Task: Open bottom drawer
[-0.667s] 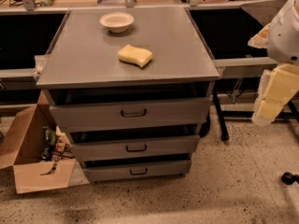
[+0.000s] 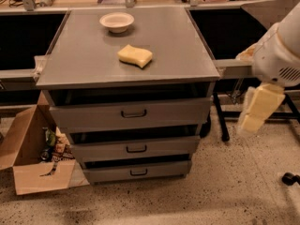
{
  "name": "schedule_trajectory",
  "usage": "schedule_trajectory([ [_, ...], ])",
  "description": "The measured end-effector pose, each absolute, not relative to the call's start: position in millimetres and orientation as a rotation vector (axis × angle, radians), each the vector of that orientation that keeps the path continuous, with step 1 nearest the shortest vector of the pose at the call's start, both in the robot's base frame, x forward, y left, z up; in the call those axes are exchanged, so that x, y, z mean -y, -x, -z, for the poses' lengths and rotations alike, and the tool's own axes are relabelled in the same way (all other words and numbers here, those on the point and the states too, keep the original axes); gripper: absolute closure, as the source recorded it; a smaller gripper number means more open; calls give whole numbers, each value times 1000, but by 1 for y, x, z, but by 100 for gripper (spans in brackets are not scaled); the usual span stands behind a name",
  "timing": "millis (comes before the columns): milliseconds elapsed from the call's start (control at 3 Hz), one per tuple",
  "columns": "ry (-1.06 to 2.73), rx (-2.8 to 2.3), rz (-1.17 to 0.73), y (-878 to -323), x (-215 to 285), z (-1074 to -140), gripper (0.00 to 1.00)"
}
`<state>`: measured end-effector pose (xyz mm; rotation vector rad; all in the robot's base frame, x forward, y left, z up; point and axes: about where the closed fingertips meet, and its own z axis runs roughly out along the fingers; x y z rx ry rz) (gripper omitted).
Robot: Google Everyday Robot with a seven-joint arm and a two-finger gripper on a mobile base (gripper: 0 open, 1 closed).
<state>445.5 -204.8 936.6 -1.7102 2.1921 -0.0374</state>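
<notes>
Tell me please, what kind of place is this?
Probably a workshop or lab. A grey metal drawer cabinet stands on a speckled floor, long workbenches with equipment run behind it, and an open cardboard box sits beside it. The tool hangs to the cabinet's right.

At the right edge of the frame is the robot's white rounded plastic arm housing (image 2: 281, 41), a thick, smooth cylinder that widens downward into a bulbous joint. Low on that joint, near the frame's edge, is a small grey slotted vent grille (image 2: 289, 74) with fine parallel lines. Beneath the joint, at middle right of the frame, is the gripper (image 2: 253, 118), a pale cream-yellow, blocky, elongated part, lighter along its left side and a deeper yellow at its upper face.
</notes>
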Motion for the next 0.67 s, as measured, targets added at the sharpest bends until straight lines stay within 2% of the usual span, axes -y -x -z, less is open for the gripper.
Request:
schedule_trajectory([
  [333, 1676, -2134, -35, -469, 187, -889, 0],
  [667, 1676, -2134, -35, -469, 187, -889, 0],
])
